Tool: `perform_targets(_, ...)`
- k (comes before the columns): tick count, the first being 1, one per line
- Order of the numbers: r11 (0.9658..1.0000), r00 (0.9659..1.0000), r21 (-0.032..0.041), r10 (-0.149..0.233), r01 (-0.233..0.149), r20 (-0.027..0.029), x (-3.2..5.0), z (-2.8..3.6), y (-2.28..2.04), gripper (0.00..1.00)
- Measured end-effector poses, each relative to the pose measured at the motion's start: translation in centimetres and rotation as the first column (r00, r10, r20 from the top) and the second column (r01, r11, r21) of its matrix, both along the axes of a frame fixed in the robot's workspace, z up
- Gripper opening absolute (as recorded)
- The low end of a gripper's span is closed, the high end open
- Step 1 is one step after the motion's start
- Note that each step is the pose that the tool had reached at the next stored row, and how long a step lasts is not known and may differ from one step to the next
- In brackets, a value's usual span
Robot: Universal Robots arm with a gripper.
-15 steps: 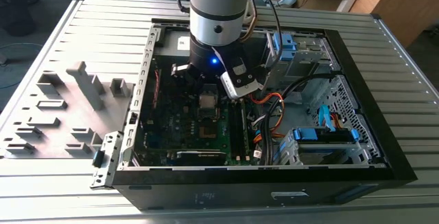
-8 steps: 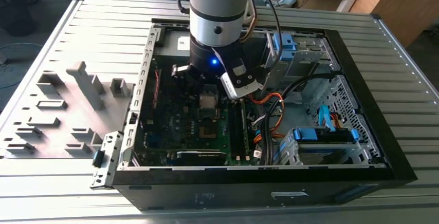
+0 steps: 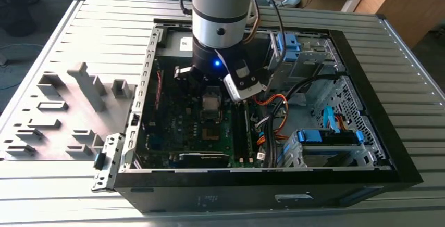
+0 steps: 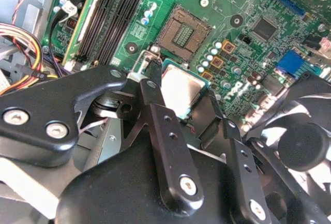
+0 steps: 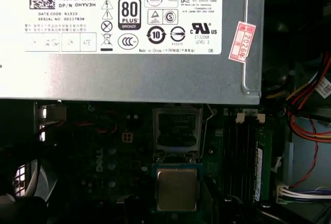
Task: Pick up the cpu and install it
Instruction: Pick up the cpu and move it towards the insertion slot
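The cpu [image 3: 211,102], in the exterior view, sits directly under the arm's gripper [image 3: 208,92] inside the open computer case [image 3: 361,81], over the motherboard [image 3: 187,125]. In the second wrist view the two black fingers [image 4: 155,100] press on opposite edges of the silver-topped cpu [image 4: 181,90], clamped on it, and the open socket [image 4: 183,32] lies near it, not beneath it. In the first wrist view the socket's open metal frame lies between the cpu [image 5: 177,189] and the labelled power supply [image 5: 129,53], with the memory slots [image 5: 243,151] alongside. I judge the main risk to be a skewed or offset landing. The thin edge grip could let the cpu tilt or slip, bending the socket's contacts or catching its metal frame.
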State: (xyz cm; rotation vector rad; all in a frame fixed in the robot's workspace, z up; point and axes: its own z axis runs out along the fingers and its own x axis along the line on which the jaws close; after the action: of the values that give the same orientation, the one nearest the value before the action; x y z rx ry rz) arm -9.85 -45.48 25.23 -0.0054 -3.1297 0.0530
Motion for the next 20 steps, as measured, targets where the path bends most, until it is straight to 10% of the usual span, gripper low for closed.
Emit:
perform_targets(6,1.0000,1.0000,0.0000,0.000,0.000,0.0096,-0.01,-0.77,0.00,0.47)
perform_targets(20,1.0000,0.9999,-0.0002,0.000,0.000,0.0112,-0.05,-1.81,-0.82,0.47)
